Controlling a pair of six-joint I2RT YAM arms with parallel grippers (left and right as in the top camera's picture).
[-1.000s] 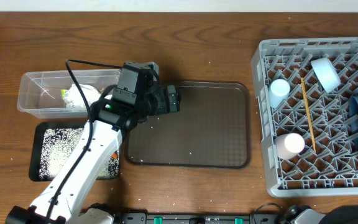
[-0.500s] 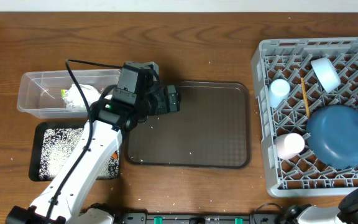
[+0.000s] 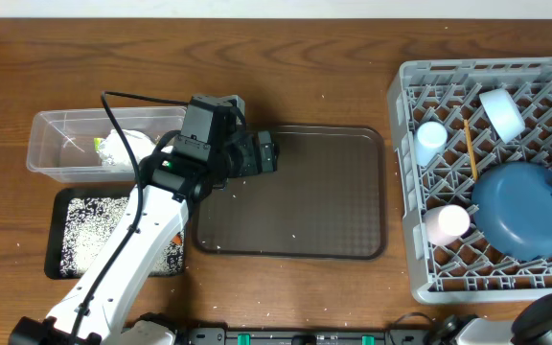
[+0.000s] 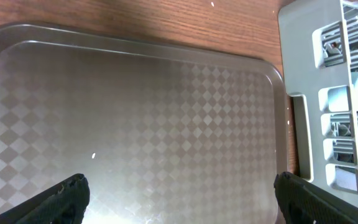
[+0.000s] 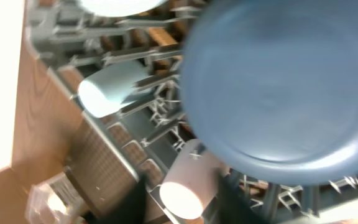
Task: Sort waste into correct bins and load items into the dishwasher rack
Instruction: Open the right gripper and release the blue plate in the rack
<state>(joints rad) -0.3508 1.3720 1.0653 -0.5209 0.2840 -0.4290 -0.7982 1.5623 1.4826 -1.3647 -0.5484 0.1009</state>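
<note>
The grey dishwasher rack [image 3: 405, 172] fills the right side. A large blue plate [image 3: 525, 209] lies across its pegs, next to a white-pink cup [image 3: 447, 222], a light blue cup [image 3: 431, 137], a pale bowl [image 3: 501, 113] and a chopstick [image 3: 469, 149]. In the right wrist view the plate [image 5: 278, 93] looms blurred above my right gripper [image 5: 182, 182], whose jaws stand apart and hold nothing; the white-pink cup [image 5: 185, 186] shows beyond them. My left gripper [image 4: 182, 190] hangs open over the brown serving tray [image 4: 135, 112]. The clear tub [image 3: 56, 144] holds the wrapper [image 3: 113, 149]. Rice covers the black tray [image 3: 84, 235].
The brown serving tray [image 3: 295, 192] lies between the bins and the rack, with a few stray grains on it. My left arm [image 3: 132, 259] crosses over the black tray's right end. The rack's near wall [image 4: 316, 112] stands just right of the brown tray.
The blue plate went from standing on edge at the rack's right side to lying over the pegs. My right gripper's jaws have parted. The left arm has not moved.
</note>
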